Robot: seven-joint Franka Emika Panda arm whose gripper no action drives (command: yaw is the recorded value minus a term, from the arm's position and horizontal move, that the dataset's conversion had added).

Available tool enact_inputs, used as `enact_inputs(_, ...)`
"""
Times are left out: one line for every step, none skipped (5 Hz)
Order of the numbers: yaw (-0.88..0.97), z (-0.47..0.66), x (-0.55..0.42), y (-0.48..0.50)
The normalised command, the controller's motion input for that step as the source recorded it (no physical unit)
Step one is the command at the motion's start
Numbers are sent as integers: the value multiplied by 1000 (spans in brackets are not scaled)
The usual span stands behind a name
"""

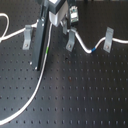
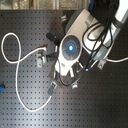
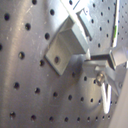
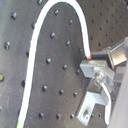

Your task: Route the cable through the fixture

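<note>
**A:** Where was the long thin white cable (image 1: 35, 97) at that moment?

**B:** It lay on the black perforated metal table (image 1: 85, 95). In the first exterior view it came from the first exterior view's left edge, passed the grey metal bracket (image 1: 28, 36) on that side, and then ran down in a wide curve toward the lower left corner. Another white stretch went from the middle bracket (image 1: 71, 41) to the right bracket (image 1: 108, 39), and there I could see a small blue band (image 1: 93, 50) on it. A small green band (image 1: 46, 50) showed beside the black upright bar (image 1: 41, 42).

**A:** And from above?

**B:** In the second exterior view the cable (image 2: 17, 75) made a big loop on the second exterior view's left part of the table (image 2: 100, 105), near one bracket (image 2: 40, 59). The white robot arm with a blue light (image 2: 71, 48) covered the centre.

**A:** What was the gripper (image 4: 102, 67) doing?

**B:** In the second wrist view a middle part of the cable (image 4: 37, 55) met the grey fingertips (image 4: 89, 66), and the fingers looked narrow, pinched on it. An angled bracket (image 4: 92, 102) stood just beside. In the first wrist view a bracket (image 3: 62, 47) was close to the gripper (image 3: 100, 67) too.

**A:** Any writing or brand to read?

**B:** I could not read any; the pictures were too blurred.
</note>
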Motion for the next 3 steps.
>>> enact_inputs(0, 21, 0, 0)
enact_inputs(-26, 358, -122, -98)
enact_inputs(-91, 319, -110, -174)
